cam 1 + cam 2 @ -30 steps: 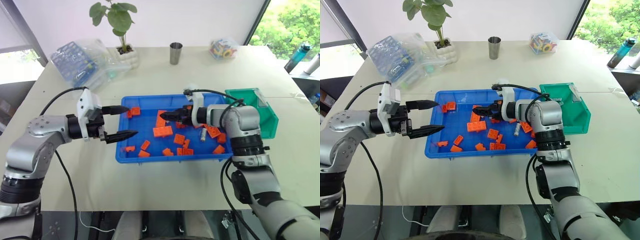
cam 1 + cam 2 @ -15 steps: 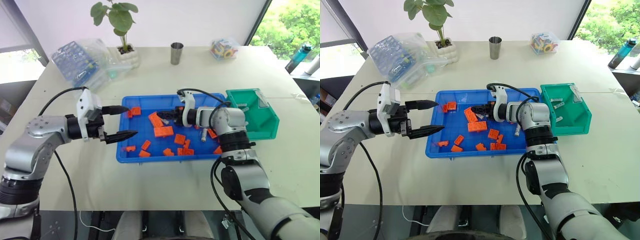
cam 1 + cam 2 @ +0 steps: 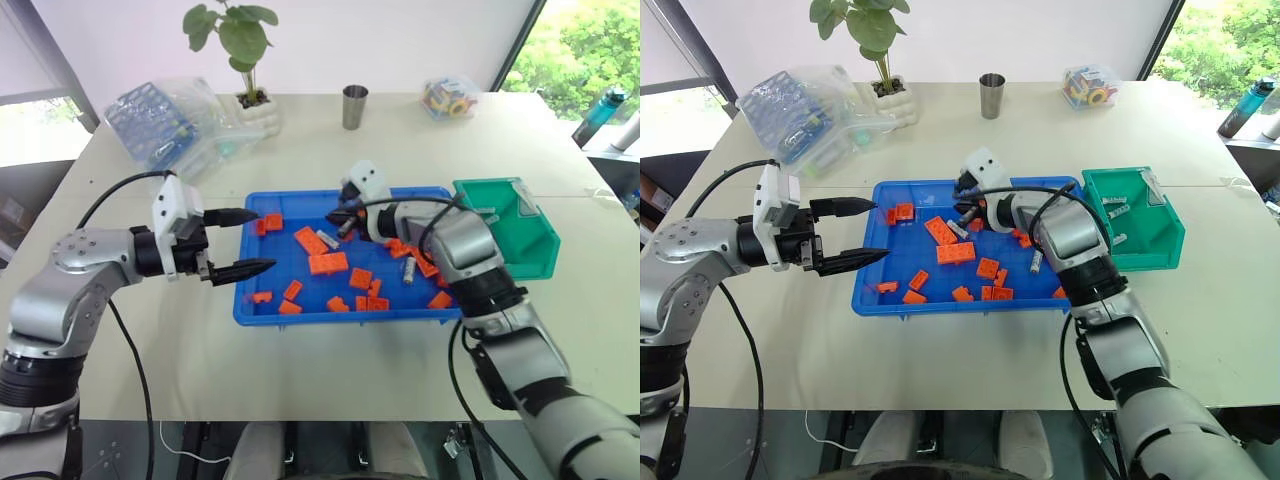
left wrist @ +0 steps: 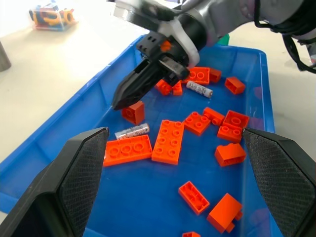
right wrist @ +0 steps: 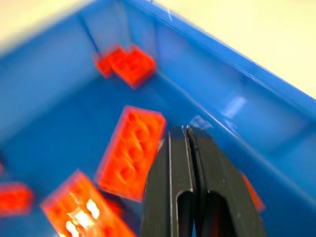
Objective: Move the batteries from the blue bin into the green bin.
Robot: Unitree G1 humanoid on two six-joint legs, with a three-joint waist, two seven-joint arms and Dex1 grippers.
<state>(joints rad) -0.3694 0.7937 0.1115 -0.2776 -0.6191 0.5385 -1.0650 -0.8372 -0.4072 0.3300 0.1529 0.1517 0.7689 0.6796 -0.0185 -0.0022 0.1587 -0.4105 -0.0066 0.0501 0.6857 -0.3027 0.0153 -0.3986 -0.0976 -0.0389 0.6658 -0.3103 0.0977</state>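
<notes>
A large beige table (image 3: 330, 150) stands before a white wall (image 3: 350, 40). Daylight enters through a window (image 3: 585, 45) at the far right, where green trees show outside.

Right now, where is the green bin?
In the head views the green bin stands on the table, on the robot's right, close beside the blue bin.

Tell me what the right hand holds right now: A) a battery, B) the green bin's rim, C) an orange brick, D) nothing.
D: the right hand has its fingers pressed together with nothing between them, and the battery lies loose on the floor of the blue bin beside it.
</notes>
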